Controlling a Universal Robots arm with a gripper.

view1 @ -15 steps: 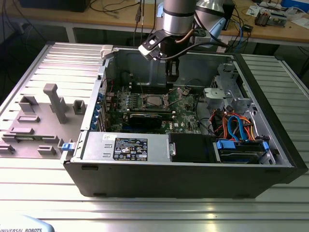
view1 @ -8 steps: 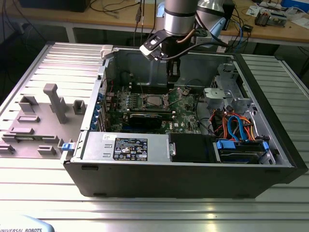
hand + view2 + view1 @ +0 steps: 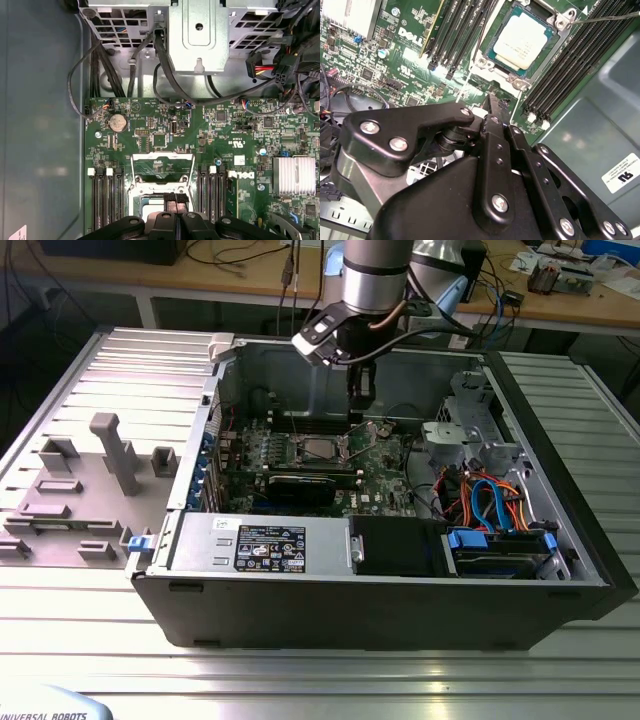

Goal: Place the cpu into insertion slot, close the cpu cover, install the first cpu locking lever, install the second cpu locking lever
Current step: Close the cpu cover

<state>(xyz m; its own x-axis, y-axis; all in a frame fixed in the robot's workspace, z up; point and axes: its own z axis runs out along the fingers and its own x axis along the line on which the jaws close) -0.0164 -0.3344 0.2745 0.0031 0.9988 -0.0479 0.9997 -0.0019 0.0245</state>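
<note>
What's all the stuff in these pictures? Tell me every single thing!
computer case: one, dark grey, open, lying on the table
table: one, silver, ribbed metal
motherboard: one, green, inside the case
cpu: one, silver-grey, sitting in the insertion slot
cpu cover: one, silver, raised open
memory slots: several, black, both sides of the cpu
heatsink: one, silver, on the motherboard
coin battery: one, silver, on the motherboard
cables: several, blue and orange, case's exterior-view right
blocks: several, grey, exterior view's left
hand: one, black, shut, over the motherboard
</note>
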